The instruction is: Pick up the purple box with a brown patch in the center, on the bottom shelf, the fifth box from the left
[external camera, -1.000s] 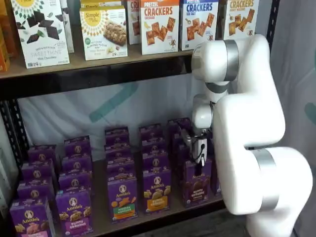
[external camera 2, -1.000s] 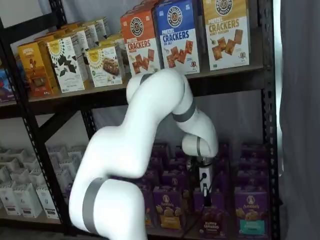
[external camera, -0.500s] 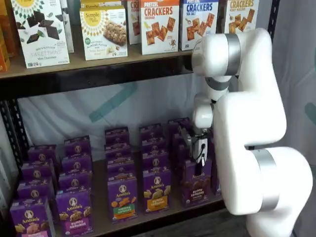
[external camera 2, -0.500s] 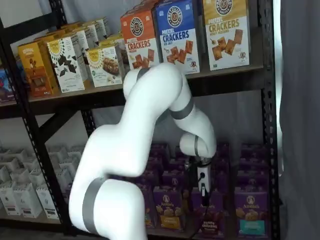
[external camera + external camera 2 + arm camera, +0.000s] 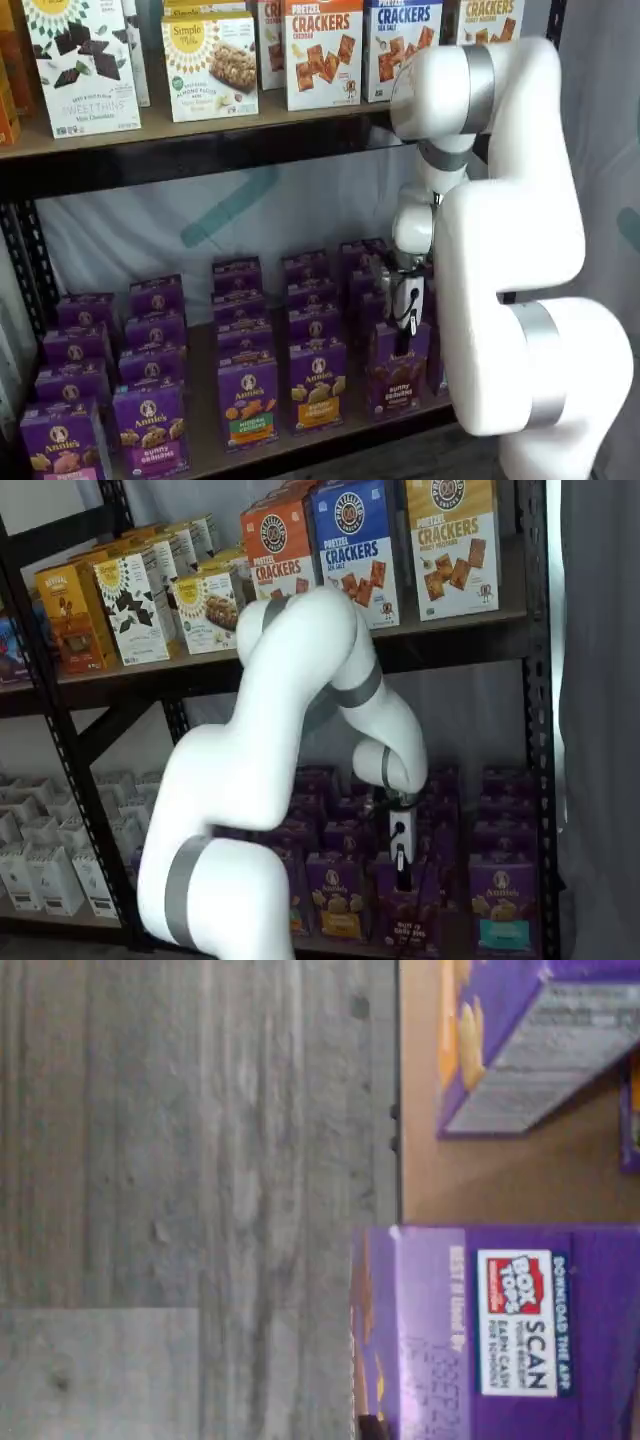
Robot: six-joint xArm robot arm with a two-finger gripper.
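Note:
The purple box (image 5: 394, 375) stands at the front of the bottom shelf (image 5: 300, 440), with a dark brown band and brown cookies on its face. It also shows in a shelf view (image 5: 410, 927). My gripper (image 5: 404, 338) hangs straight down over the box's top, its white body and black cable above; it also shows in a shelf view (image 5: 400, 868). The fingers are dark against the cartons, so I cannot tell whether there is a gap or a grip. In the wrist view a purple carton top (image 5: 500, 1330) with a Box Tops label lies close below.
Rows of purple Annie's cartons fill the shelf: an orange-band one (image 5: 318, 385) to the left and a teal-band one (image 5: 500, 912) to the right. Cracker boxes (image 5: 323, 50) stand on the shelf above. The wrist view shows grey floor (image 5: 180, 1200) beyond the shelf edge.
The arm's upper joints have risen and swung a little. The gripper stays over the purple box, shifted only slightly. The box has not visibly left the shelf.

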